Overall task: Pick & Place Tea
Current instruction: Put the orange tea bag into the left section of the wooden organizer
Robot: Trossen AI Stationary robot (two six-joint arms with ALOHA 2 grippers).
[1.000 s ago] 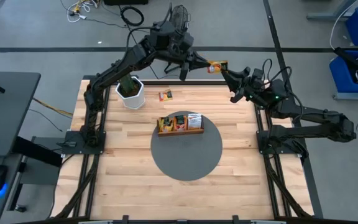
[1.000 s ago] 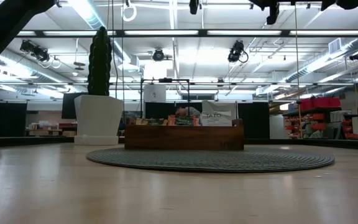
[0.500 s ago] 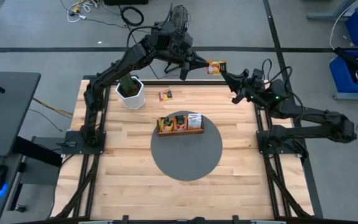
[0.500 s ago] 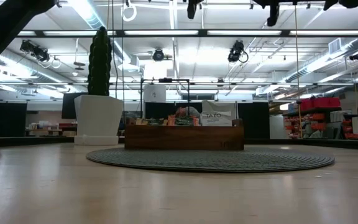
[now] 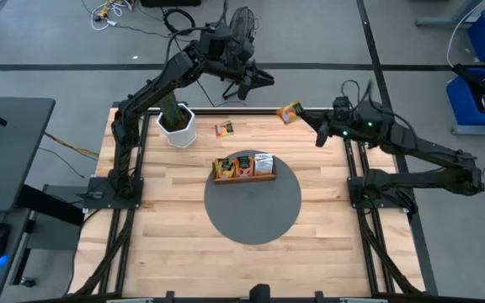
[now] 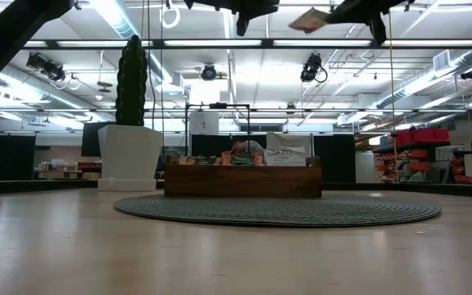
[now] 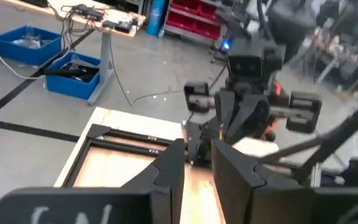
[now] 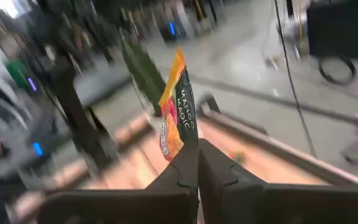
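Observation:
My right gripper (image 5: 299,114) is shut on an orange-red tea sachet (image 5: 289,111), high above the table's far edge; the sachet also shows in the right wrist view (image 8: 178,106) and at the top of the low view (image 6: 308,18). My left gripper (image 5: 264,80) is a little open and empty, beyond the table's far edge, up and to the left of the sachet. The wooden tray (image 5: 244,167) with several sachets stands on a round grey mat (image 5: 252,206). One loose sachet (image 5: 224,129) lies flat on the table. My right gripper pinches the sachet's one edge (image 8: 184,144) between its two fingers. The fingers come about level from the table's right side. The sachet sticks out past the fingertips toward the left, lifted clear of the table.
A white pot with a green plant (image 5: 177,124) stands at the table's far left. The bare wood (image 5: 183,227) lies around the mat on the left, right and near sides.
Both grippers were at the sachet beyond the far edge. My left gripper has let go and moved only a little. My right gripper has come down and toward the near edge with the sachet, which now shows in the low view.

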